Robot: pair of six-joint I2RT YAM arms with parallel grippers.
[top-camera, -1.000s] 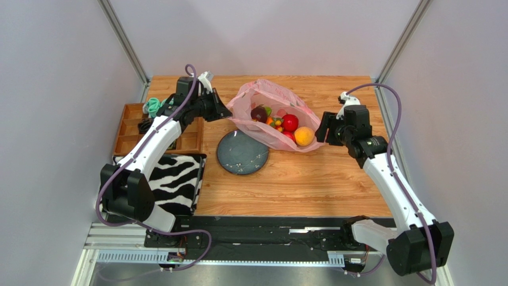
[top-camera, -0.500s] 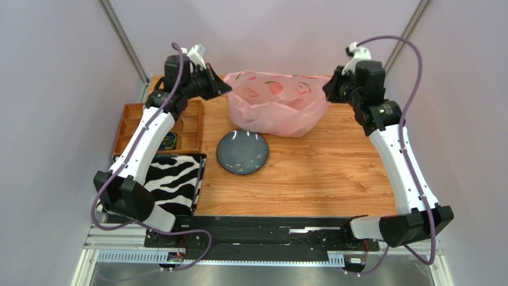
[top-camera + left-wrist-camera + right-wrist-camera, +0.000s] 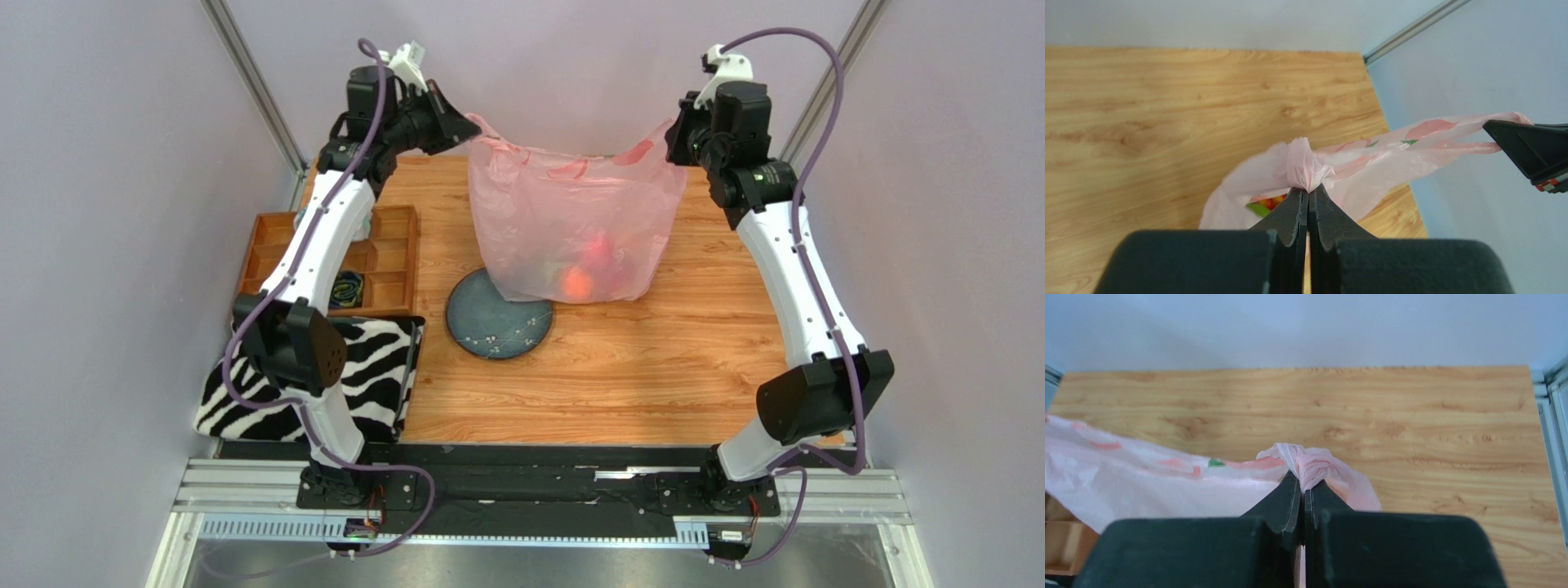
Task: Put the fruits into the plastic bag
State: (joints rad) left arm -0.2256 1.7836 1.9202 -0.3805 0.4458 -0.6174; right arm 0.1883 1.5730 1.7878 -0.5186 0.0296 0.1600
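The plastic bag point(image 3: 570, 221) is translucent pink, printed with red-pink peach shapes and small green leaf marks, and the fruits point(image 3: 586, 267) show through its wall as blurred red and orange patches, with a bit of green in the left wrist view. The plate point(image 3: 499, 325) is dark blue-grey with pale specks, the cloth point(image 3: 362, 374) carries black-and-white zebra stripes, the tray point(image 3: 272, 251) is brown wood, and the bench point(image 3: 662, 368) is light honey wood with darker grain lines. The left gripper point(image 3: 1309, 195) and the right gripper point(image 3: 1303, 479) are black, the arms point(image 3: 321, 241) are white with black joints, and the cables point(image 3: 845, 98) are purple.
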